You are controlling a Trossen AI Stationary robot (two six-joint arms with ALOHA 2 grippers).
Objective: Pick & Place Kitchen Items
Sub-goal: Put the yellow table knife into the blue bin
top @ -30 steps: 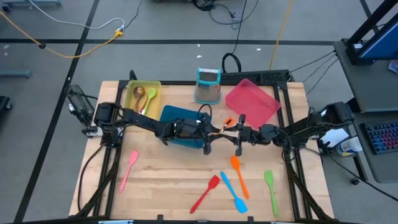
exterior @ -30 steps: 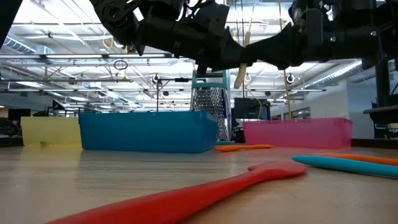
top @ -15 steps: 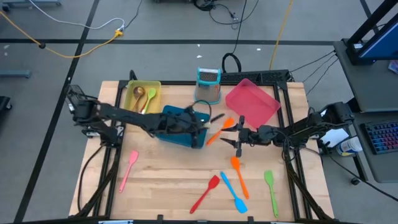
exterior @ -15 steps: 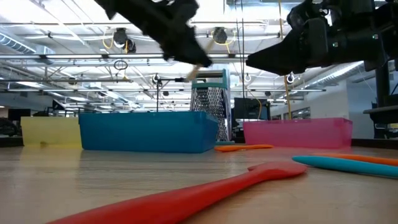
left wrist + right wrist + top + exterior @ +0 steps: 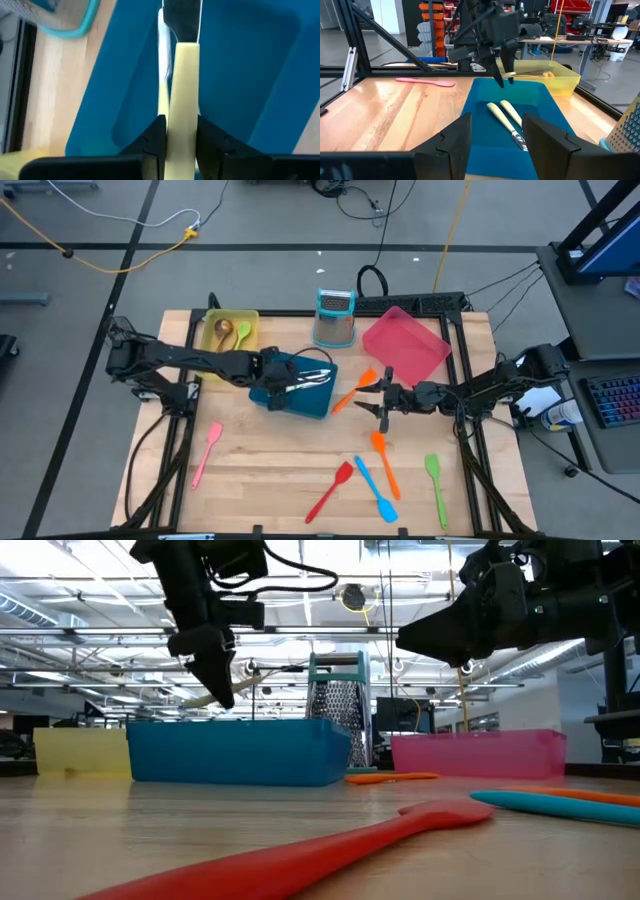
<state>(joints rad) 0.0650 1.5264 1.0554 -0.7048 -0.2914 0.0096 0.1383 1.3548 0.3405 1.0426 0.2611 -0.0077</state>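
3 trays on a pale wooden table [image 5: 280,470]: yellow tray [image 5: 229,336], blue tray [image 5: 281,368], pink tray [image 5: 404,344]; metal grater [image 5: 335,317] with teal top between the blue and pink ones. Room: grey floor with cables around the table; workshop with ceiling lights behind it.

Left gripper [image 5: 216,680] above the blue tray, fingers [image 5: 155,134] clamped on a cream-handled knife [image 5: 183,100].

Right gripper [image 5: 383,401] mid-table, jaws apart, holding nothing.

Loose on the table: pink spatula [image 5: 206,451], red spatula [image 5: 331,491], blue spatula [image 5: 375,490], 2 orange spatulas [image 5: 384,459], green spatula [image 5: 436,486].

Right wrist view only: 2 cream-handled knives [image 5: 506,120] lying inside the blue tray.

High view only: wooden spoon [image 5: 223,333] and green spoon [image 5: 240,338] in the yellow tray.
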